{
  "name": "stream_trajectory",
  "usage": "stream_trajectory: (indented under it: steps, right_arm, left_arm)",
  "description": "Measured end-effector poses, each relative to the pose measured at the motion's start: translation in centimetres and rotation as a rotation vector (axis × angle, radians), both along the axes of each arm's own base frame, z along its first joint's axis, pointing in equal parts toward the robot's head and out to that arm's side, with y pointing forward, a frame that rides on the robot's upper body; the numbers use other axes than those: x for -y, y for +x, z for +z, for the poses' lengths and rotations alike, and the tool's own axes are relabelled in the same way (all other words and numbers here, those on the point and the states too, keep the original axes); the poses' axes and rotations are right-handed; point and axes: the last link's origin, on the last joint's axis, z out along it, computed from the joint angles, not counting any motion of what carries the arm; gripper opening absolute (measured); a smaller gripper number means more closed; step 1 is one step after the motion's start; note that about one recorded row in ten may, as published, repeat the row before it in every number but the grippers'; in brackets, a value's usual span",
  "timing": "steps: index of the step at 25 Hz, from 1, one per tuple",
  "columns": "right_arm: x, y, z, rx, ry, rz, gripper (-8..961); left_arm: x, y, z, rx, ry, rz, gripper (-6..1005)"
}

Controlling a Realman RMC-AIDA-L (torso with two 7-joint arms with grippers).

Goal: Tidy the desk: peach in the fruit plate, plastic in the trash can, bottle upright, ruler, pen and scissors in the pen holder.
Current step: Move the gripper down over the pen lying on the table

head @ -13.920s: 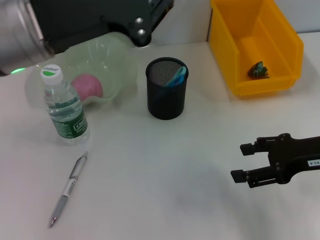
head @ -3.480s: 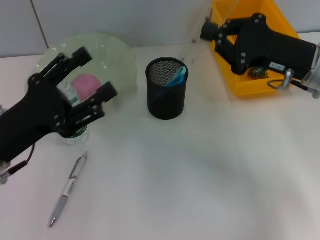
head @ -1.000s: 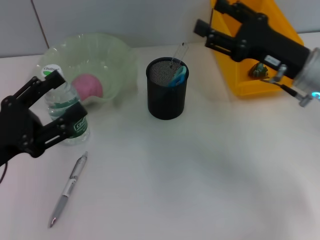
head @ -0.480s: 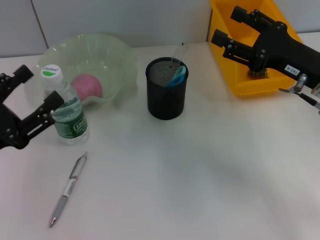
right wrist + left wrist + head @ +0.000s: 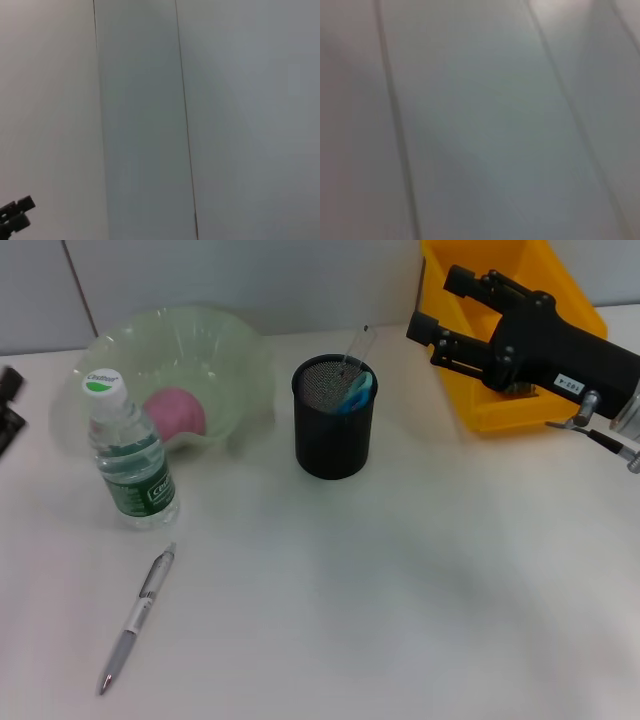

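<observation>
A pink peach [image 5: 176, 410] lies in the pale green fruit plate [image 5: 240, 350] at the back left. The bottle [image 5: 128, 455] stands upright in front of the plate. A grey pen [image 5: 136, 619] lies flat on the table, nearer me than the bottle. The black mesh pen holder [image 5: 334, 430] holds a clear ruler [image 5: 356, 344] and blue-handled scissors [image 5: 356, 392]. My right gripper [image 5: 438, 306] hovers open and empty at the near corner of the yellow trash can [image 5: 470, 340], right of the holder. The plastic is hidden behind it. Only the tips of my open left gripper [image 5: 7, 400] show at the left edge.
Grey wall panels run behind the table and fill both wrist views. White table surface spreads in front of the pen holder and to the right of the pen.
The ruler now stands in the pen holder and my right gripper has let it go, hovering near the bin. My left arm has drawn back leftward from the bottle to the edge.
</observation>
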Motion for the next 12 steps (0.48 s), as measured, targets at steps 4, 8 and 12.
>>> stream_trajectory:
  steps: [4, 8, 12]
  right_arm:
    - [-0.3, -0.2, 0.0, 0.004, -0.007, -0.008, 817]
    - [-0.5, -0.3, -0.1, 0.012, -0.026, -0.014, 816]
    - [-0.6, -0.3, -0.1, 0.016, -0.027, -0.017, 816]
  left_arm:
    - [-1.4, 0.0, 0.9, 0.032, 0.054, 0.123, 834]
    - [-3.5, 1.8, 2.4, -0.034, 0.029, 0.294, 830]
    - [-4.0, 3.1, 3.3, -0.05, -0.054, 0.357, 826]
